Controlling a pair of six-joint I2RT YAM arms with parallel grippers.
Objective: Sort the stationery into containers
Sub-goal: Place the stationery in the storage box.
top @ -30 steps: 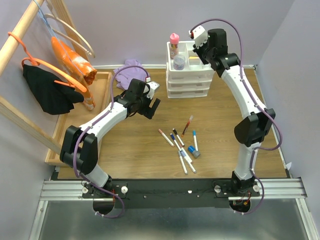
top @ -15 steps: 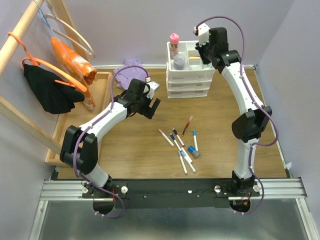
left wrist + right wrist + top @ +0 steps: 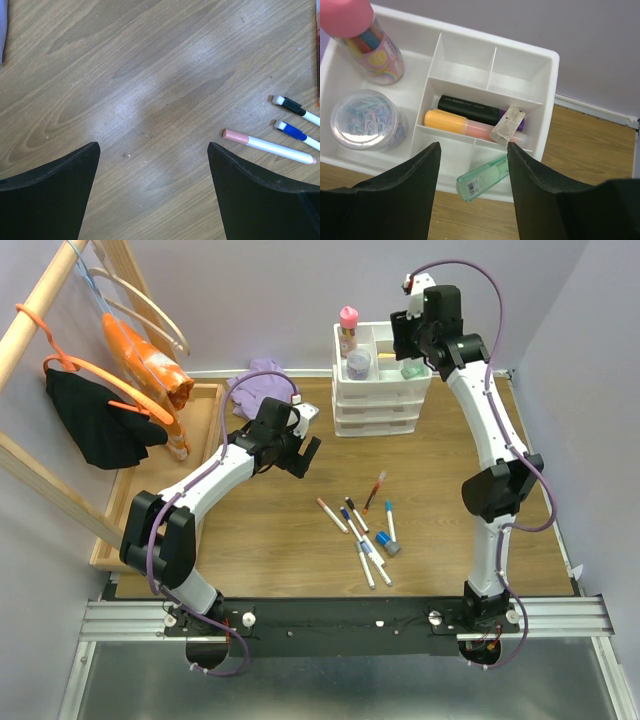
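Wood table (image 3: 150,75) bore markers (image 3: 267,146) at 3 o'clock of the gaping left gripper (image 3: 152,150), likely light, stiff, slick: pinch mid-barrel. Over the tray (image 3: 550,75), the right gripper (image 3: 473,147) gaped empty too.

Wooden table (image 3: 250,540); seven or so markers (image 3: 362,532) lie scattered mid-table; drawer unit (image 3: 375,408) and cloth (image 3: 258,386) sit at the back.

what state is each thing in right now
left gripper: open, empty
right gripper: open, empty
mint highlighter: lying slanted in tray
jar: lid on
bottle of coloured pens: upright, capped
markers: capped, lying on table
drawers: shut
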